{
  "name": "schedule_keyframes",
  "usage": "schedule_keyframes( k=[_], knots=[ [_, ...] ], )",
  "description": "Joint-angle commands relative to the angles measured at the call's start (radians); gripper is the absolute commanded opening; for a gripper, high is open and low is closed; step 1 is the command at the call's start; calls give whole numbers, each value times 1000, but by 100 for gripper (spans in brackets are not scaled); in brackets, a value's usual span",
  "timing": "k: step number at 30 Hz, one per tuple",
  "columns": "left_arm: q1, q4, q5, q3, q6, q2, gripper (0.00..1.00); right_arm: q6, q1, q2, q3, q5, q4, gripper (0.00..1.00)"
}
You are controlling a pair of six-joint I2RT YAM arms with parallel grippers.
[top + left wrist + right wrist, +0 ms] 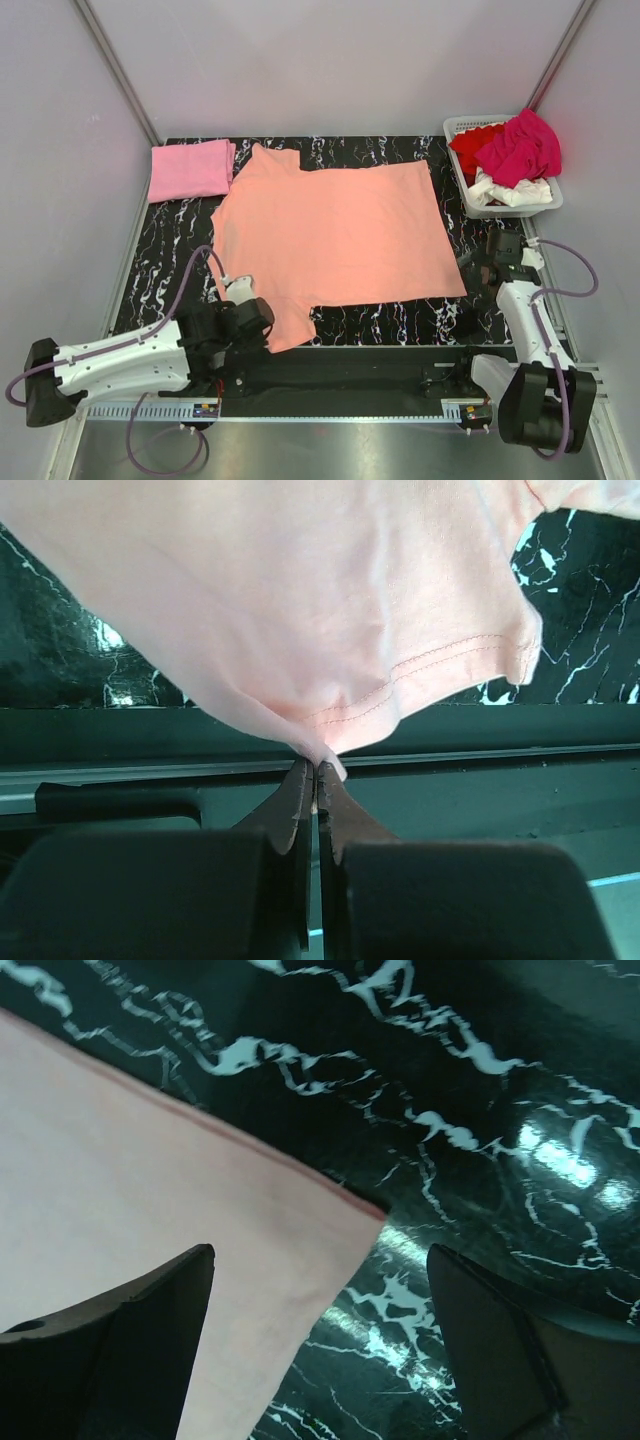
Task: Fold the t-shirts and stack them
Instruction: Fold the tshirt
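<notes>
A salmon-orange t-shirt (pixel 340 235) lies spread flat on the black marbled table (pixel 170 250). My left gripper (pixel 262 322) is at the shirt's near left sleeve. In the left wrist view that gripper (pixel 317 770) is shut on a pinch of the hemmed sleeve (pixel 400 680), which hangs lifted over the table's front rail. My right gripper (pixel 474 268) stands open at the shirt's near right corner. In the right wrist view this gripper (pixel 320 1255) straddles that corner (pixel 330 1230), which lies flat between the fingers. A folded light pink t-shirt (pixel 190 168) rests at the far left.
A white slatted basket (pixel 510 209) at the far right holds crumpled magenta (pixel 525 145), red (pixel 472 143) and white (pixel 505 190) shirts. A metal rail (pixel 340 372) runs along the table's near edge between the arm bases. Grey walls close in the sides and back.
</notes>
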Motion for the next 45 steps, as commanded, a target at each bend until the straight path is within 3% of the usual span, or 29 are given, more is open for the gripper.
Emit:
schedule_keyframes(
  k=[1, 5, 14, 22, 30, 36, 45],
  knots=[
    [-4, -35, -49, 4, -19, -45, 0, -9, -108, 26, -23, -47, 13, 92],
    [-3, -65, -57, 1, -30, -93, 0, -35, -152, 99, -40, -119, 71, 88],
    [-3, -98, -74, 4, -43, -107, 0, -41, -150, 171, -88, -208, 165, 67],
    [-4, -101, -80, 18, -36, -91, 0, -58, -152, 200, -83, -244, 184, 34],
    [-4, -143, -85, 69, -29, -87, 0, -64, -152, 113, -92, -277, 141, 0],
    [-3, -213, -74, 144, -7, -77, 0, 0, -150, 34, -129, -429, 96, 0],
    [-4, -296, -49, 273, 16, -48, 0, -18, -149, -186, -120, -506, -108, 0]
  ],
)
